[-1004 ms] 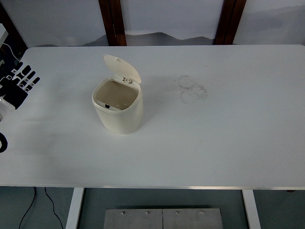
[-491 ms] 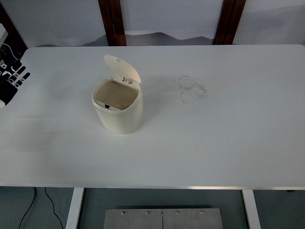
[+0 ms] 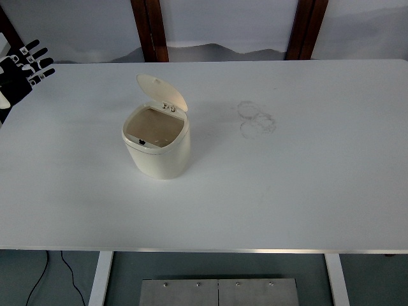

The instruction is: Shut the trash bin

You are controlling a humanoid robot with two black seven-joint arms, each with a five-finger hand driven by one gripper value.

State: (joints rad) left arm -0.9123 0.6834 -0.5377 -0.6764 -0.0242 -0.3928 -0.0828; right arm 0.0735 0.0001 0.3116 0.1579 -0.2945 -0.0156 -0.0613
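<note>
A small cream trash bin [image 3: 157,145] stands on the white table [image 3: 287,178], left of centre. Its round lid [image 3: 162,91] is tipped up at the back, hinged on the far side, so the bin's mouth is open. My left hand [image 3: 24,69] is at the far left edge, near the table's back left corner, well away from the bin. Its fingers are spread and it holds nothing. My right hand is out of view.
Faint ring marks [image 3: 256,118] stain the table right of the bin. Two dark wooden posts [image 3: 150,29] stand behind the table's far edge. A cable [image 3: 60,264] hangs below the table at the lower left.
My left hand has moved up the left edge, from beside the table's left side to near the back left corner. The bin has not moved.
</note>
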